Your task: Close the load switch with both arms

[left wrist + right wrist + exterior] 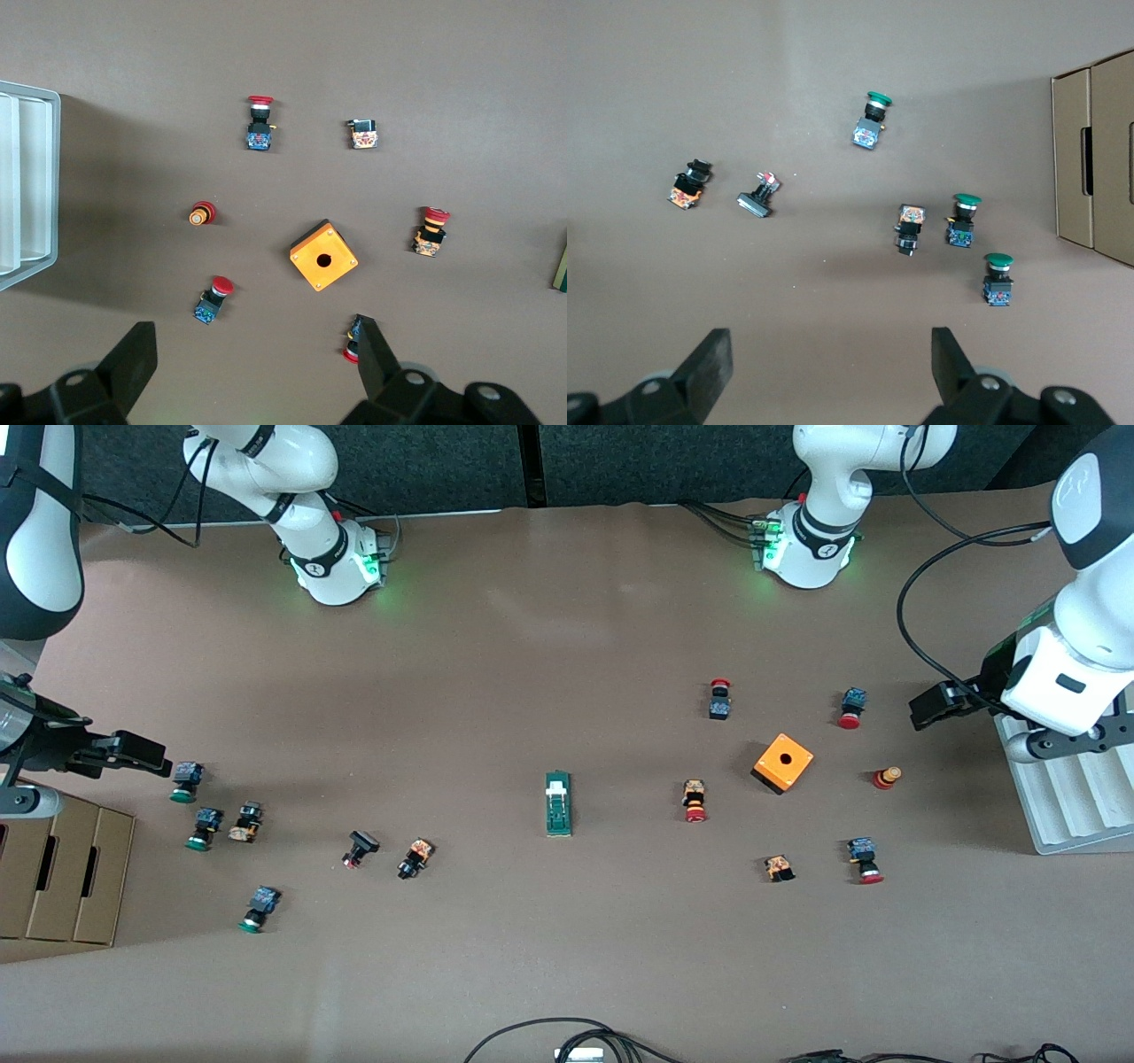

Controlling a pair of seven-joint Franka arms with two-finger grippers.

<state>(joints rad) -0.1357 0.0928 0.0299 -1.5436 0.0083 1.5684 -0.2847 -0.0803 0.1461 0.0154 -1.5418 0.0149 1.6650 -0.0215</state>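
Observation:
The load switch [558, 804], a narrow dark-green block with a white handle piece, lies flat near the middle of the table. Only its edge shows in the left wrist view [562, 262]; it is out of the right wrist view. My left gripper [923, 710] hangs open and empty over the left arm's end of the table, its jaws wide apart in the left wrist view [257, 363]. My right gripper [149, 758] hangs open and empty over the right arm's end, also wide apart in the right wrist view [831, 363]. Both are well away from the switch.
An orange cube box [782, 763] and several red-capped push buttons [695, 801] lie toward the left arm's end, beside a white ribbed tray [1072, 797]. Green-capped buttons [202, 828] and a cardboard box [62, 859] lie toward the right arm's end. Cables [576, 1036] lie at the table's near edge.

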